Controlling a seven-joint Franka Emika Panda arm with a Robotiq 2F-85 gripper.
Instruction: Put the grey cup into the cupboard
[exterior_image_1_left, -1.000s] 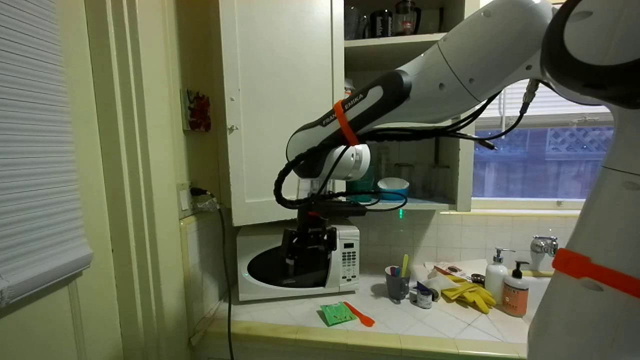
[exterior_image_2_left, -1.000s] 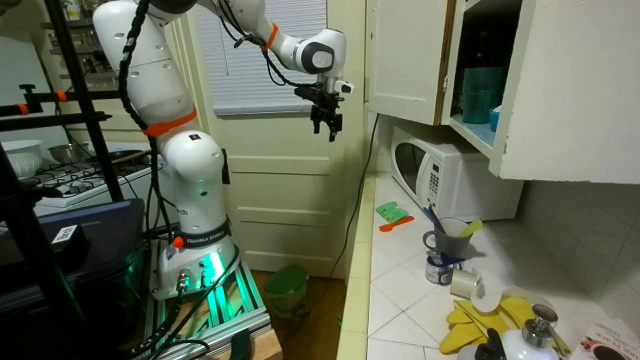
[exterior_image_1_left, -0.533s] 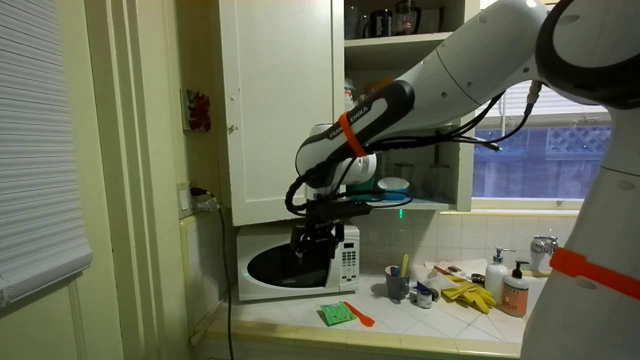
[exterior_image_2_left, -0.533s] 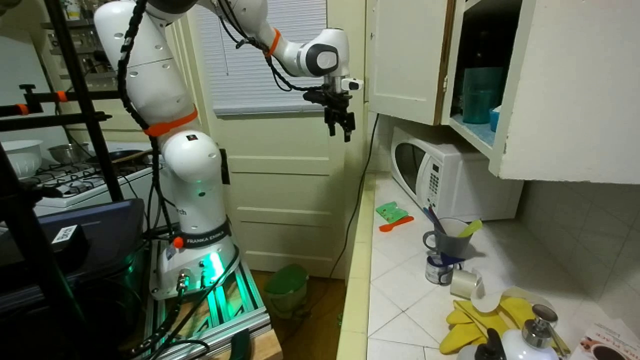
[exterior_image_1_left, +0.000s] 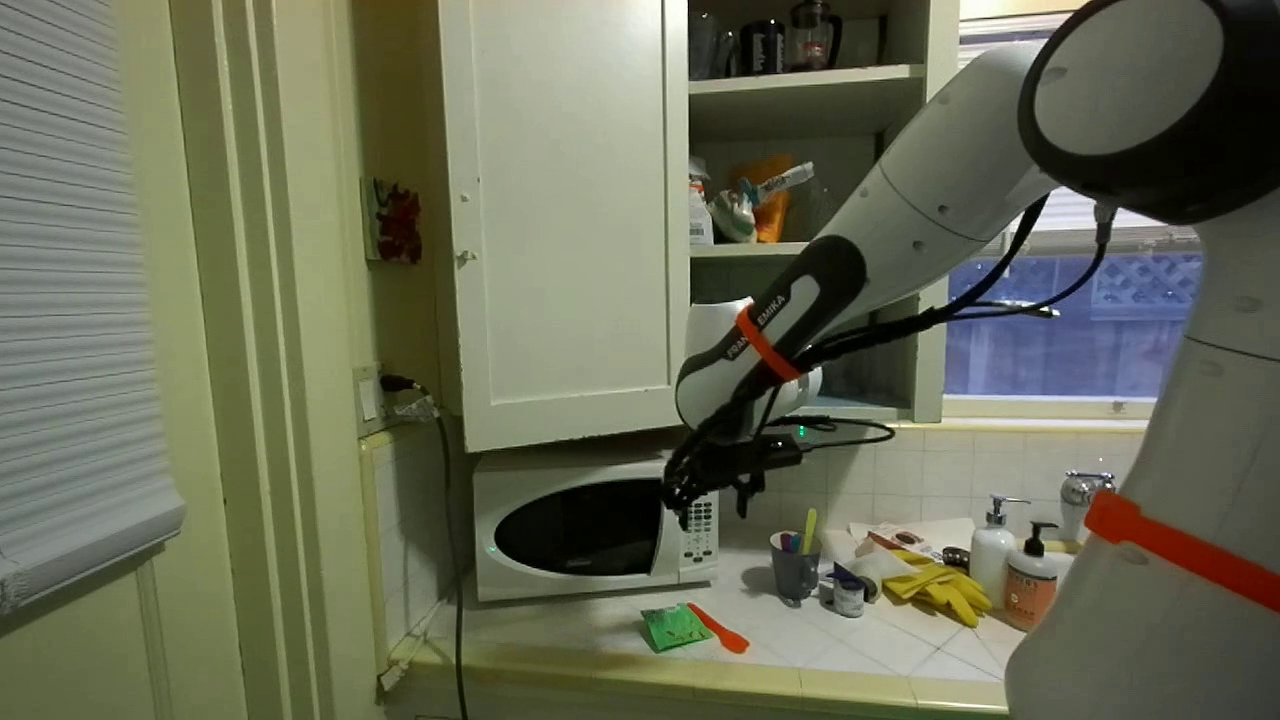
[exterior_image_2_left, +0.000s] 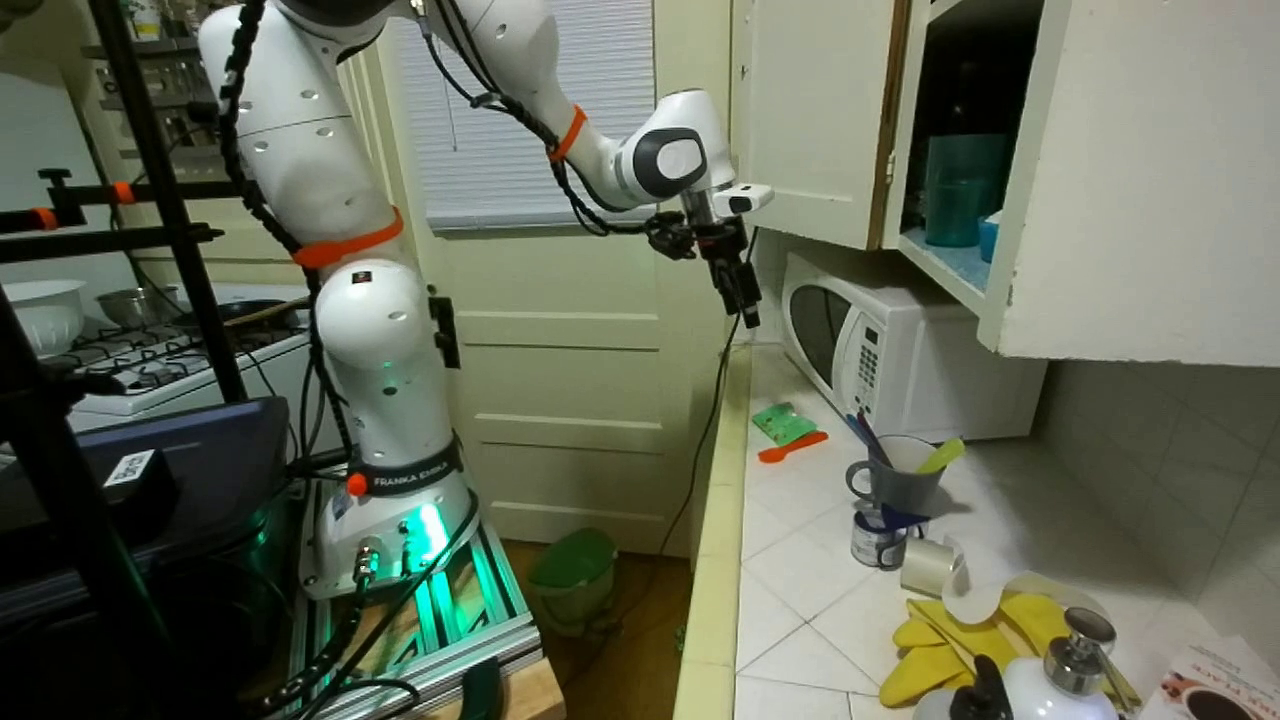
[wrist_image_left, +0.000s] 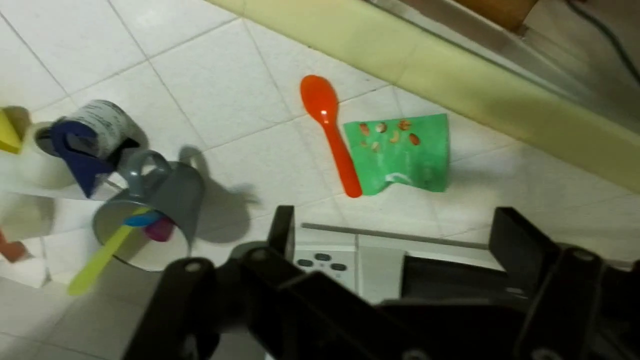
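The grey cup (exterior_image_1_left: 796, 572) stands upright on the white tiled counter and holds several colourful utensils. It also shows in an exterior view (exterior_image_2_left: 903, 488) with its handle toward the counter's front, and at the left in the wrist view (wrist_image_left: 184, 196). The cupboard (exterior_image_1_left: 570, 220) hangs on the wall with its door swung open and its shelves showing; it also shows in an exterior view (exterior_image_2_left: 815, 120). My gripper (exterior_image_1_left: 713, 515) is open and empty in the air, tilted, in front of the microwave and above the counter, apart from the cup. Its fingers are wide apart in the wrist view (wrist_image_left: 394, 224).
A white microwave (exterior_image_1_left: 580, 530) stands under the cupboard. A green packet (exterior_image_1_left: 676, 628) and an orange spoon (exterior_image_1_left: 722, 632) lie on the counter. A small mug (exterior_image_2_left: 880, 540) stands close to the cup. Yellow gloves (exterior_image_1_left: 935, 585) and soap bottles (exterior_image_1_left: 992, 550) are beyond it.
The arm has come down and moved toward the cup's side of the counter. The gripper has gone from pointing straight down to tilted. The cup and cupboard have not moved.
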